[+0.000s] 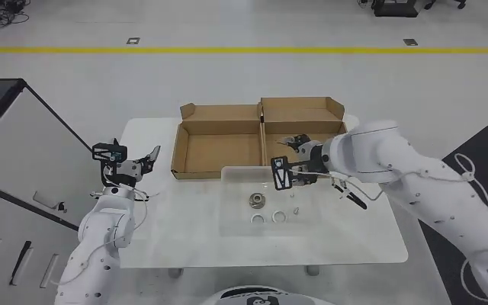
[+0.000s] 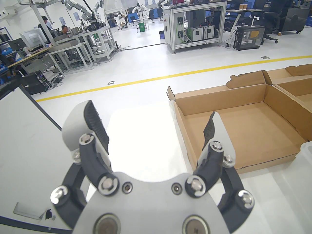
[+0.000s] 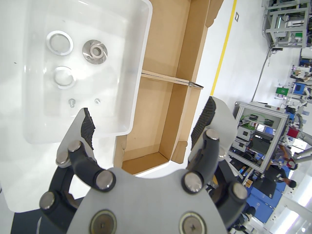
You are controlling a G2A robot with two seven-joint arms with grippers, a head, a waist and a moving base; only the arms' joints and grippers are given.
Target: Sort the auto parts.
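Metal parts lie loose in a clear plastic bin [image 1: 226, 229] in the middle of the white table [image 1: 152, 244]. A flanged disc with a raised hub [image 3: 94, 51] sits near the bin's centre. Two flat rings lie close to it, one greyish [image 3: 59, 43], one paler [image 3: 63, 77]. They are apart from each other and from the disc. In the top view both rings are on the robot's side of the disc. A small bolt [image 3: 71, 103] and a small nut-like piece [image 3: 97, 101] lie near each other, past the paler ring; too small to tell more.

Two open cardboard boxes stand side by side behind the bin and touch along a shared wall. The left box [image 1: 217, 152] and the right box [image 1: 305, 114] both show bare brown floors, flaps up at the back. The bin's far rim sits just against their front walls.

Right gripper [image 3: 147, 108] hangs over the front of the right box, by the bin's far right corner. Jaws spread wide, nothing between the ribbed black pads [image 3: 87, 125].

Left gripper [image 2: 151, 110] hovers above the table's left edge, well apart from the bin, pointing nearly level toward the back, left of the left box. Jaws wide apart too, holding nothing.
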